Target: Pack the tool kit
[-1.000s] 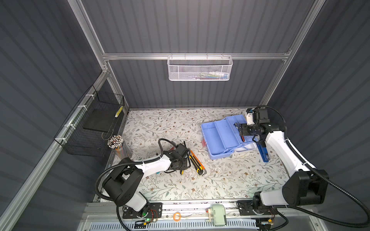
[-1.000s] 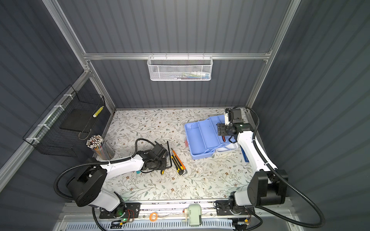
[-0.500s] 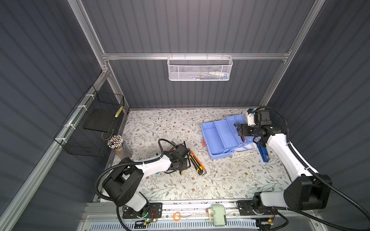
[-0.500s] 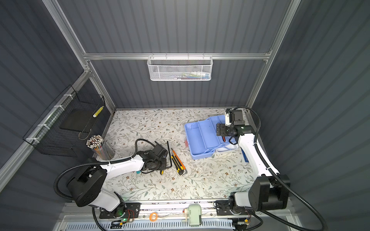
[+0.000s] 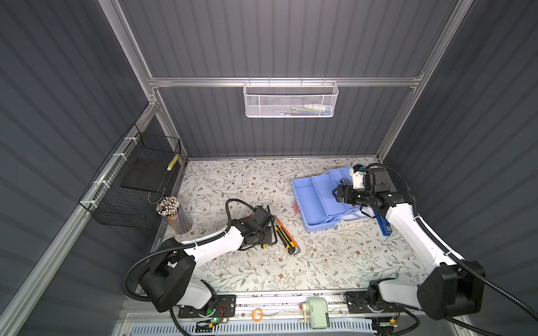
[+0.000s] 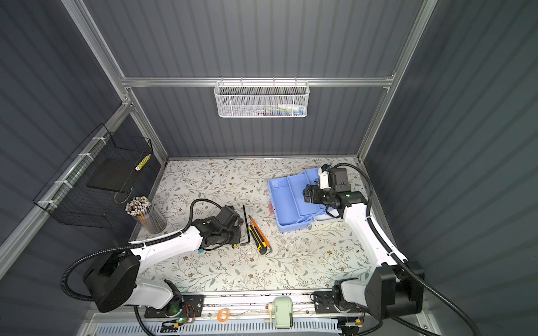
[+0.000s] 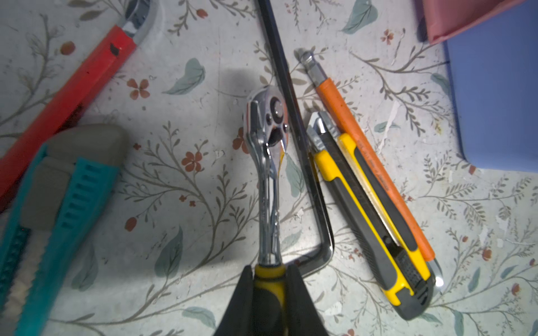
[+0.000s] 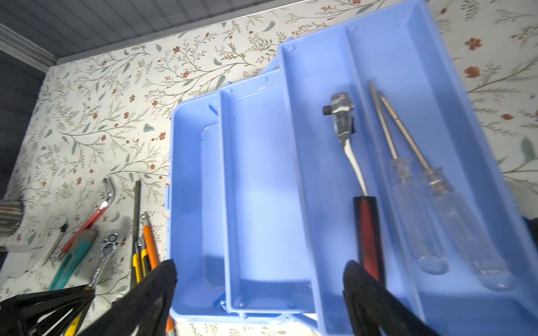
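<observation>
The tool kit (image 5: 313,200) (image 6: 286,203) lies open at the right of the table, its light blue trays (image 8: 256,174) fanned out. One tray holds a red-handled ratchet (image 8: 349,151) and two clear-handled screwdrivers (image 8: 407,189). My right gripper (image 8: 259,273) (image 5: 339,195) hovers open over the trays, holding nothing. My left gripper (image 7: 269,279) (image 5: 266,229) is down at the table, shut on the yellow-black handle of a chrome ratchet (image 7: 269,122). Beside that ratchet lie a black hex key (image 7: 302,163), a yellow utility knife (image 7: 369,221) and an orange-sleeved hex key (image 7: 366,163).
A red-handled tool (image 7: 67,87) and a teal utility knife (image 7: 58,221) lie near the left gripper. A blue tool (image 5: 382,225) rests by the right arm. A pencil cup (image 5: 173,213) and black wire basket (image 5: 136,186) stand left; a white mesh basket (image 5: 289,100) hangs behind.
My left jaws have closed on the ratchet's handle. The right arm has shifted slightly over the trays, its gripper still open.
</observation>
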